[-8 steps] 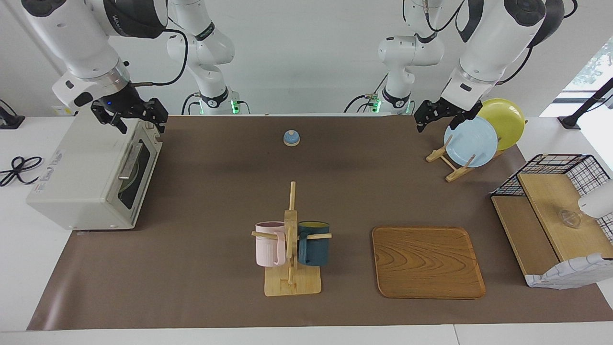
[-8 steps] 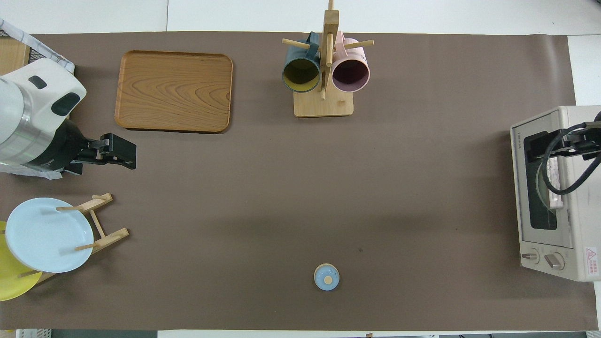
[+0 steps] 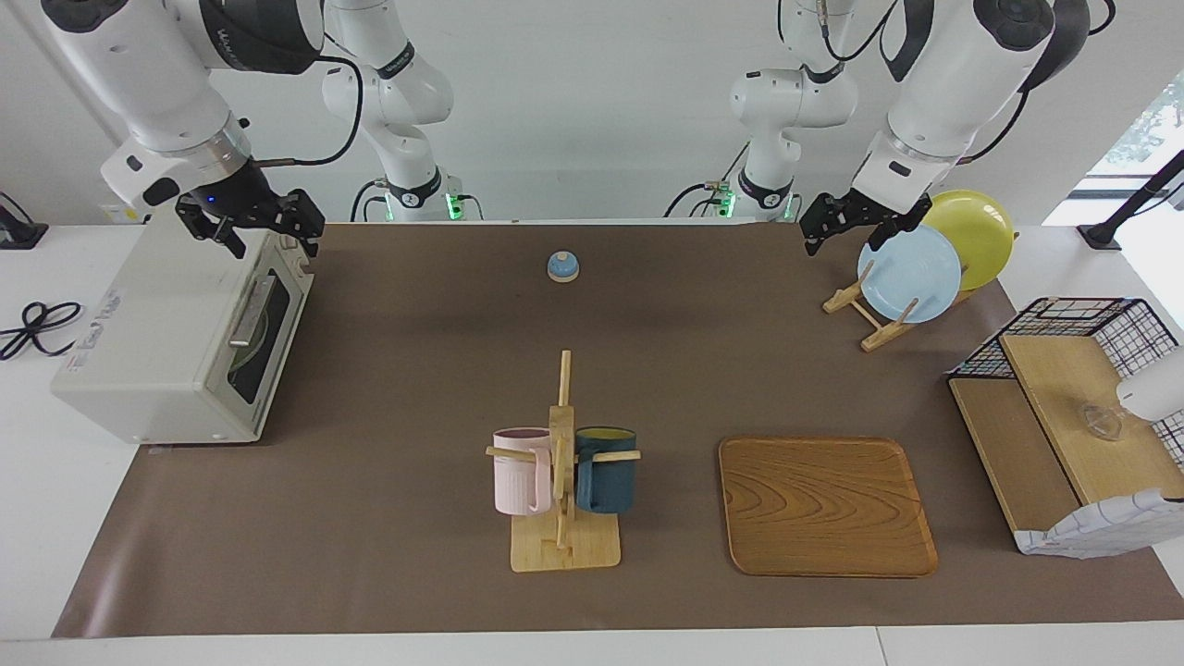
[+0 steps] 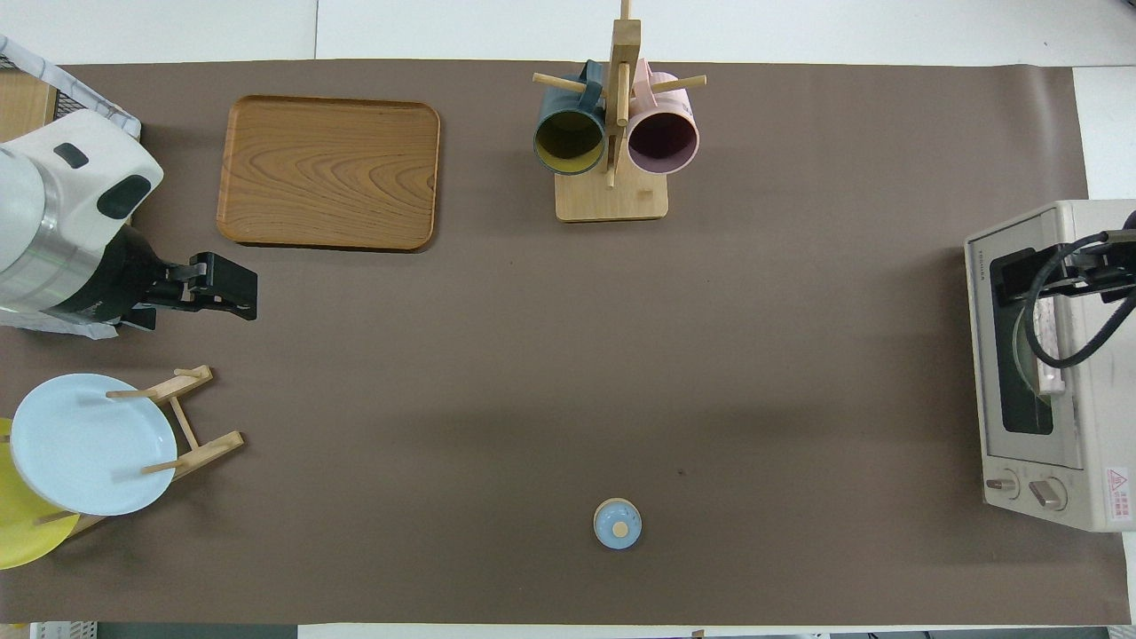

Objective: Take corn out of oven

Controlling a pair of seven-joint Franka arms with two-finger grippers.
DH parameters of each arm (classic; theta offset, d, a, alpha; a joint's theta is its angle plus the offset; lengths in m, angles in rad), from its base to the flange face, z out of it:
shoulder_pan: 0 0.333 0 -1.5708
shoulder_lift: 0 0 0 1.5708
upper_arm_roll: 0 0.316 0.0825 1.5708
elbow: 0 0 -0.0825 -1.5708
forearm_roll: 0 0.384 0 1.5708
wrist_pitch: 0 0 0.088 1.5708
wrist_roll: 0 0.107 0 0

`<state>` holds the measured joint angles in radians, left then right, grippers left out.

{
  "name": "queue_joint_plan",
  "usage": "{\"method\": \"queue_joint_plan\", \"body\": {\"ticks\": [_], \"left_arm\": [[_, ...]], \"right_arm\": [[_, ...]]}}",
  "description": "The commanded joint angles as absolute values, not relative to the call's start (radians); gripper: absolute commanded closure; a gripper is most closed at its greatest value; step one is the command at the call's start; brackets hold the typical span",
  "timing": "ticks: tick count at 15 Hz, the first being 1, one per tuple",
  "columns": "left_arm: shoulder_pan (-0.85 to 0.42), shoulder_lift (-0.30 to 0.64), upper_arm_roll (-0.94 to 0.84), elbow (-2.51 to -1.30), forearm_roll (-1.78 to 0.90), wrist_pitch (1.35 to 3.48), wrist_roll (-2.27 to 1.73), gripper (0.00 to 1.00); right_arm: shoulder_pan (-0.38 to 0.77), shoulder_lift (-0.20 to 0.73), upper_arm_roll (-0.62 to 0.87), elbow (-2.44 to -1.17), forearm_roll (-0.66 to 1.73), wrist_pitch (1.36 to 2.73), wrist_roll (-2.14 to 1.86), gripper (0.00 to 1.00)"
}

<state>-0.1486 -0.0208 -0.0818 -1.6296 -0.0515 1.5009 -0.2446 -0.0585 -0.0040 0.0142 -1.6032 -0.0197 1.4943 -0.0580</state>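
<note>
Fingertips of right gripper (image 3: 268, 231) spread, hovering over boxy off-white toaster oven (image 3: 176, 342), near its metal bar handle (image 3: 252, 310); door shut, presumably pre-opening. Left gripper (image 3: 851, 222) waiting above plate rack; fingers spread. Corn unseen, presumably inside.

Corn: not visible; the dark glass of the oven (image 3: 185, 333) door shows only a round pale shape inside.
Right hand (image 3: 301, 236): in the overhead view, mostly cut off by the frame edge; fingers wide open.
Left hand (image 3: 837, 227): fingers wide open.
Yellow plate (image 4: 27, 524): cut off by the overhead view's edge and partly covered by the blue plate (image 4: 89, 457).
</note>
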Motion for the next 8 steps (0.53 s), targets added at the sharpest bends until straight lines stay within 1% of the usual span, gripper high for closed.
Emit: {"method": "queue_joint_plan", "body": {"ticks": [1, 2, 3, 4, 5, 8], "left_arm": [[-0.143, -0.028, -0.081, -1.626, -0.061, 1.505, -0.241, 0.00], [-0.143, -0.028, -0.081, -1.626, -0.061, 1.505, -0.241, 0.00], [-0.143, -0.028, -0.081, -1.626, -0.061, 1.505, -0.241, 0.00], [-0.143, -0.028, -0.080, -1.628, -0.061, 1.505, -0.241, 0.00], [-0.143, -0.028, -0.080, -1.626, -0.061, 1.505, -0.241, 0.00], [-0.143, -0.028, -0.081, -1.628, -0.061, 1.505, -0.241, 0.00]], "right_arm": [[-0.075, -0.018, 0.018, -1.635, -0.008, 1.519, -0.058, 0.00], [-0.074, -0.020, 0.018, -1.638, -0.008, 1.522, -0.060, 0.00], [-0.071, -0.021, 0.018, -1.643, -0.008, 1.522, -0.064, 0.30], [-0.066, -0.021, 0.018, -1.643, -0.008, 1.522, -0.075, 0.76], [-0.063, -0.023, 0.018, -1.644, -0.011, 1.525, -0.081, 1.00], [-0.075, -0.037, 0.018, -1.675, -0.012, 1.549, -0.075, 1.00]]}}
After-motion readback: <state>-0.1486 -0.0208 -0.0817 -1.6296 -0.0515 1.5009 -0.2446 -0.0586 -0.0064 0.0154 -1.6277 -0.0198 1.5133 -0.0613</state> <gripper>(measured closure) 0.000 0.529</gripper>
